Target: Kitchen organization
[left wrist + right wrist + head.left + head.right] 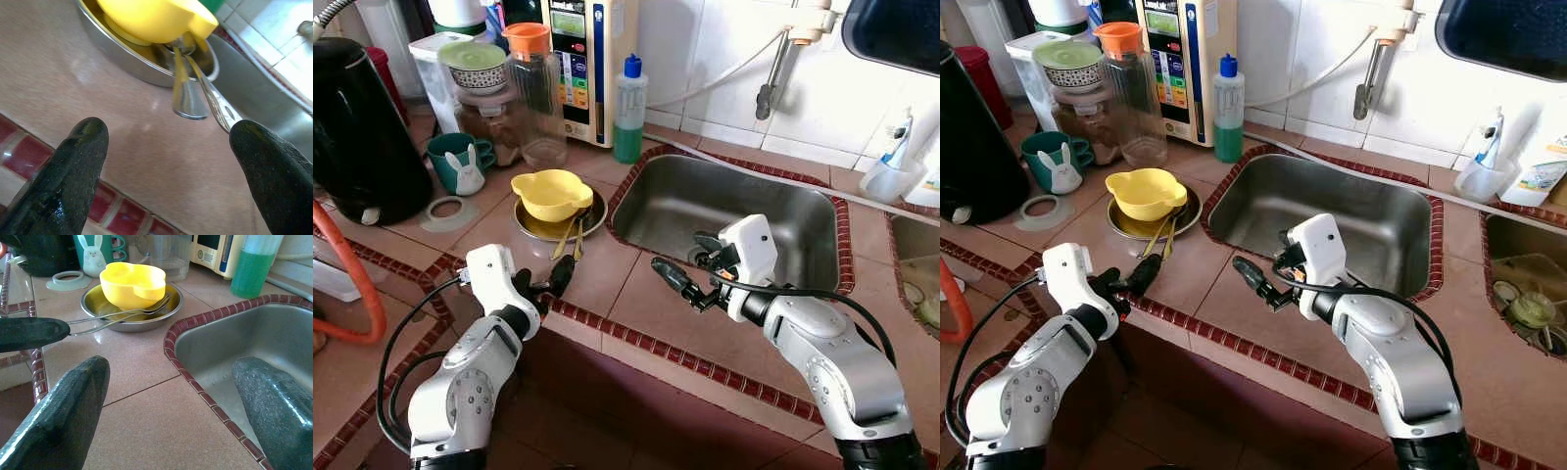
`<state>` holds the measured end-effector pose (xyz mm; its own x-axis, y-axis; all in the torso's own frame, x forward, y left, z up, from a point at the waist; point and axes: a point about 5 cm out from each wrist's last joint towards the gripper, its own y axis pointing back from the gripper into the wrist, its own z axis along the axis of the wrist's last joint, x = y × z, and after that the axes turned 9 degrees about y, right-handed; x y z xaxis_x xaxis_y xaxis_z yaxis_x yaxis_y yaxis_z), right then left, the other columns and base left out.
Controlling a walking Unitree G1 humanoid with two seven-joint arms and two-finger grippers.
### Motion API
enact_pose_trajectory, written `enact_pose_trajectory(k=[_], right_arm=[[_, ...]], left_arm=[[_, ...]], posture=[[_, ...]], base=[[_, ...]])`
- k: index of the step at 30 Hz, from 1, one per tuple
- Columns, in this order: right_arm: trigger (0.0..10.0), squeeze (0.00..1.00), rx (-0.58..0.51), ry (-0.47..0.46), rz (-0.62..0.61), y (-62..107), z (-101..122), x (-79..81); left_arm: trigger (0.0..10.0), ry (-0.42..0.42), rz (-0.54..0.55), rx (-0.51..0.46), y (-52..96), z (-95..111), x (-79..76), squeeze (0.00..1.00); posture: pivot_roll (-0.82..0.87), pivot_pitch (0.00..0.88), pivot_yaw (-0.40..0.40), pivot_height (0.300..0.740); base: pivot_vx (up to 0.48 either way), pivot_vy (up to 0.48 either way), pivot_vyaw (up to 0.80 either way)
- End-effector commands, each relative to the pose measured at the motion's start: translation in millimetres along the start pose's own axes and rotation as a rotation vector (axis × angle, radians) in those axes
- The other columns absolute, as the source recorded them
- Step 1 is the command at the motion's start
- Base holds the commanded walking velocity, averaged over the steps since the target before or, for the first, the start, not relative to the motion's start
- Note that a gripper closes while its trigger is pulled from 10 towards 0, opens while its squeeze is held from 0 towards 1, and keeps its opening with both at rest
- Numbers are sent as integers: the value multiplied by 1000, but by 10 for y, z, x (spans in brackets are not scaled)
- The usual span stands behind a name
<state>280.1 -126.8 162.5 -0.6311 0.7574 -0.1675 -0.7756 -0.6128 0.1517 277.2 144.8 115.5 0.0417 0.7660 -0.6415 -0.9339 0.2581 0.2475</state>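
right gripper: fingers spread wide, above the tiled counter
yellow bowl: in a steel plate
fork and spoon: handles reach out over the plate rim
sink: right of the plate
green bottle: far side

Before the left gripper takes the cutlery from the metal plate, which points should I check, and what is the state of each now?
1. left gripper open: ok, its two fingers are spread apart in the left wrist view.
2. Aligned with the cutlery handles: not ok yet; the handles are off to the right side of the gap between the fingers.
3. Contact with the handles: not ok yet; the fingers have not closed on them.
4. yellow bowl out of the way: cannot tell; it sits on the metal plate over the far ends of the cutlery and could shift.
5. right gripper clear: ok, it is open above the counter beside the sink, apart from the plate.
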Motion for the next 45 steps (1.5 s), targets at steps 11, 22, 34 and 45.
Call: enact_pose_trajectory(k=[11,22,34,45], right_arm=[[10000,0,-10,15,-7,-17,28,-11],[10000,0,-9,15,-13,-19,19,-14],[10000,0,-7,18,-16,-10,20,-23],[10000,0,-14,10,-9,6,22,-7]], left_arm=[[10000,33,-6,3,-38,61,-70,0],[10000,67,10,-31,-66,85,-65,0],[0,112,7,-50,-98,75,-89,0],[4353,116,30,-117,-133,164,-69,0]], posture=[[133,0,-1,740],[131,0,0,740],[126,0,-3,740],[121,0,1,740]], base=[[0,0,0],[0,0,0],[0,0,0],[0,0,0]])
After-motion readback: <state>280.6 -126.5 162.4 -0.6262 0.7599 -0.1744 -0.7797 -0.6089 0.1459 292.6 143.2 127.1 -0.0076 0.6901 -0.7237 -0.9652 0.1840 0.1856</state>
